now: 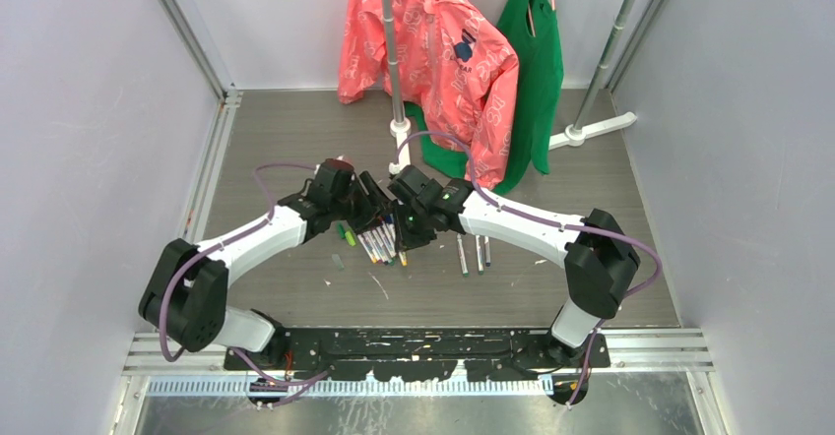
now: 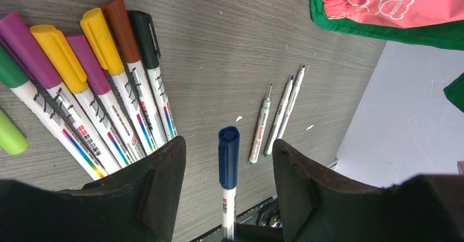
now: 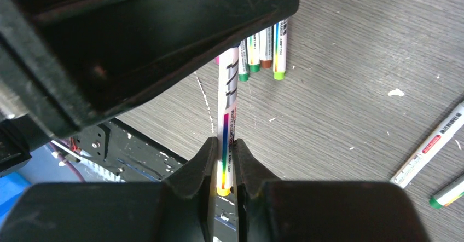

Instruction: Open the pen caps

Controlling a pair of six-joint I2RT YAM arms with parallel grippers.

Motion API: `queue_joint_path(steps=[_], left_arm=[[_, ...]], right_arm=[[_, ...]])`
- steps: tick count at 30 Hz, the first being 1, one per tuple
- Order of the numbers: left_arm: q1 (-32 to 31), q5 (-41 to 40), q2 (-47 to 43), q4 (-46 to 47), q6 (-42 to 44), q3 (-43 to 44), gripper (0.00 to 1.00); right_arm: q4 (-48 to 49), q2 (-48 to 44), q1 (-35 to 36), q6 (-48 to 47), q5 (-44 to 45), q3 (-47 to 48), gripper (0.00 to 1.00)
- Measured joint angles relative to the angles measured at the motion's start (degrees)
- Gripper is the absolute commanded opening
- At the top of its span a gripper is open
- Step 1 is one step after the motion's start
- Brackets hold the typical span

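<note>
**Pen point(image 3: 228, 99) gripped, cap not yet removed**

The barrel is clamped between the closed fingers of the right gripper point(image 3: 224, 148). Its blue cap point(image 2: 228, 157) is flanked by the left gripper point(image 2: 227, 146), whose fingers are spread apart, clear of it. A row of capped pens point(image 2: 93, 88) is laid on the table point(image 2: 230, 45) beside.

Grey wood-grain table point(image 1: 295, 140), capped pens point(image 1: 379, 243) lying side by side, three uncapped pens point(image 1: 475, 254) to their right, loose green cap point(image 1: 349, 237) beside.
</note>
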Motion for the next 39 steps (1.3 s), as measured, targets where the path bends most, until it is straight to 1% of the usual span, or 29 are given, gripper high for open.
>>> queue_joint_path(steps=[9, 11, 14, 17, 19, 20, 24, 32, 35, 39], left_arm=[[0.0, 0.4, 2.9, 0.2, -0.1, 1.2, 0.38], [0.0, 0.8, 3.4, 0.5, -0.1, 1.2, 0.36], [0.0, 1.4, 3.8, 0.9, -0.2, 1.2, 0.29], [0.0, 1.9, 4.0, 1.1, -0.3, 1.2, 0.15], [0.0, 2.2, 4.0, 1.3, 0.0, 1.2, 0.01], [0.0, 2.3, 4.0, 1.4, 0.3, 1.2, 0.0], [0.0, 2.3, 4.0, 1.6, 0.5, 1.2, 0.0], [0.0, 2.3, 3.3, 2.5, -0.2, 0.0, 0.0], [0.0, 2.4, 2.7, 2.5, -0.6, -0.1, 0.0], [-0.1, 2.4, 1.6, 2.5, -1.6, -0.1, 0.0]], right_arm=[[0.6, 0.0, 0.0, 0.6, -2.5, 0.0, 0.01], [0.6, 0.0, 0.0, 0.8, -2.9, 0.0, 0.01], [0.7, 0.0, 0.0, 1.0, -3.3, 0.0, 0.01], [0.8, 0.0, 0.0, 1.2, -3.4, 0.0, 0.01], [0.7, 0.0, 0.0, 1.2, -3.3, 0.0, 0.01], [0.7, 0.0, 0.0, 1.2, -3.3, 0.0, 0.01], [0.7, -0.1, -0.2, 1.2, -3.2, 0.0, 0.02], [0.6, -0.4, -0.3, 1.4, -3.1, -0.2, 0.27], [1.0, -0.4, -0.4, 1.6, -3.1, -0.2, 0.3], [2.1, -0.4, -0.4, 1.7, -3.1, -0.2, 0.31]])
